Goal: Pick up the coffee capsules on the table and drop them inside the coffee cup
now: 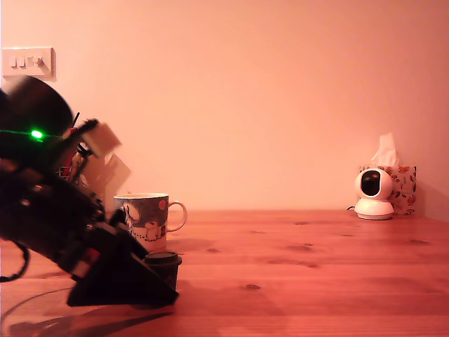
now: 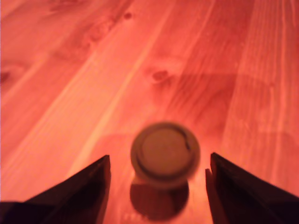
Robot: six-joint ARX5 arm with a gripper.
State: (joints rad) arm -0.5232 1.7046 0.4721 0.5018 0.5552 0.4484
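- The gripper (image 2: 159,172) is low over the wooden table (image 1: 316,281), its two dark fingers (image 2: 81,186) spread wide apart with bare wood showing on the inner side of each.
- A coffee capsule (image 2: 165,154) stands upright between the fingers, roughly midway between them and touching neither; the wrist view looks down on its round flat top, blurred, with its dark side wall showing below the rim, toward the gripper's palm.
- In the exterior view the same capsule (image 1: 163,265) shows as a small dark pod with a wider rim, just at the front end of the fingers, which rest at or very near the tabletop.
- Only this one capsule is visible; whether it is the brown-black or the blue one cannot be told in this reddish light.
- The coffee cup (image 1: 144,217), a printed mug with a loop handle, stands on the table just behind the gripper and capsule in the exterior view, upright with its mouth open; nothing can be seen inside it from this angle.
- Judged step: the approach to the first grasp, with the capsule framed but not yet gripped.
- The next move likely calls for a small advance so the fingertips flank the capsule's body below the rim, then an even closing; the pod is light and tapered, so an off-centre squeeze could tip it or squirt it out.
- After that, a lift high enough to clear the mug's rim would be needed.
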